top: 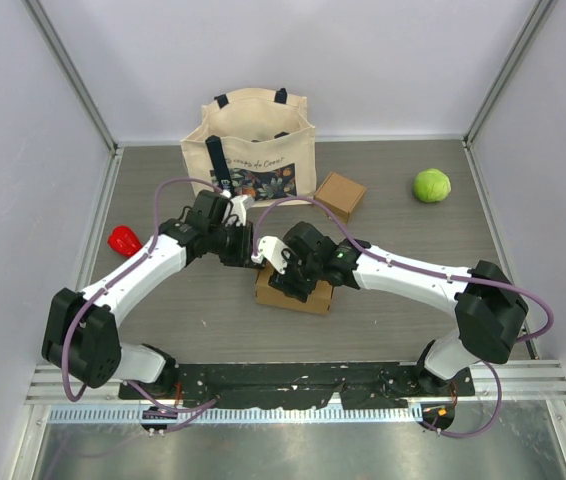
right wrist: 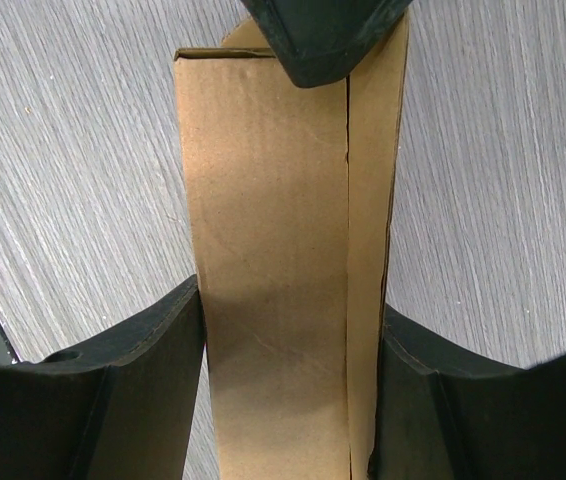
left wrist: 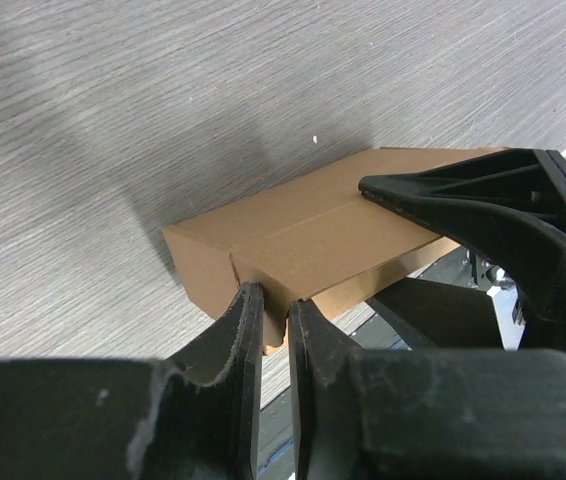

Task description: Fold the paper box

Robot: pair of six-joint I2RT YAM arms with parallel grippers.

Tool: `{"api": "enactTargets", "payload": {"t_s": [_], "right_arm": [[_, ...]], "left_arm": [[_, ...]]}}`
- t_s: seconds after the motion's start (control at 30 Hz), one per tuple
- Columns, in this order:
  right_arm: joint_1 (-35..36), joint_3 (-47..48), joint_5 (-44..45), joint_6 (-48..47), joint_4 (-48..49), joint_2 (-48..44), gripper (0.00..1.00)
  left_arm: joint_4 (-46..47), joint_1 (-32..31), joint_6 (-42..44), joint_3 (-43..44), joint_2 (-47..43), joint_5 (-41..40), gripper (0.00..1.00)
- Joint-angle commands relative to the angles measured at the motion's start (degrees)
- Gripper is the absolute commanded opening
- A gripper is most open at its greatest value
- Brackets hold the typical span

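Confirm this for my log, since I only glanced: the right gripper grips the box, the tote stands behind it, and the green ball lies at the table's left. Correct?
No. The ball lies at the table's right, as the top view shows; a red thing lies at the left. The right gripper does grip the box, and the tote does stand behind it.

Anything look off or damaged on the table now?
Nothing spilled or damaged. One oddity: the box, flanked by the right gripper, shows a thin dark slit along its top seam, so that flap may not be fully seated.
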Motion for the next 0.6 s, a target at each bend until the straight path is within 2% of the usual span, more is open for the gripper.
{"api": "enactTargets", "payload": {"t_s": [0.0,0.13,0.17,0.47,0.57], "right_arm": [[0.12,0.49,-1.24,1.59,-1.29,0.32,0.52],[0.12,0.49,-1.24,1.59,-1.29,-0.02,0.51],[0.04,0.4,-1.24,1.59,-1.2,-0.2,0.51],[0.12,0.31,-1.59,1.86,-1.11,-0.29,0.5],[0.12,0.31,-1.59,1.86,-1.2,-0.38,0.49]], "left_arm": [[1.25,-0.16,-4.01,0.16,-1.22,4.85,0.16],[0.12,-0.24,-3.84,-0.19,-2.88,2.66,0.43],[-0.24,-0.33,-3.14,-0.54,-3.15,1.52,0.45],[-0.85,-0.77,-2.26,-1.16,-2.1,2.39,0.44],[-1.73,-0.95,-1.55,-0.55,-1.14,3.53,0.4]]}}
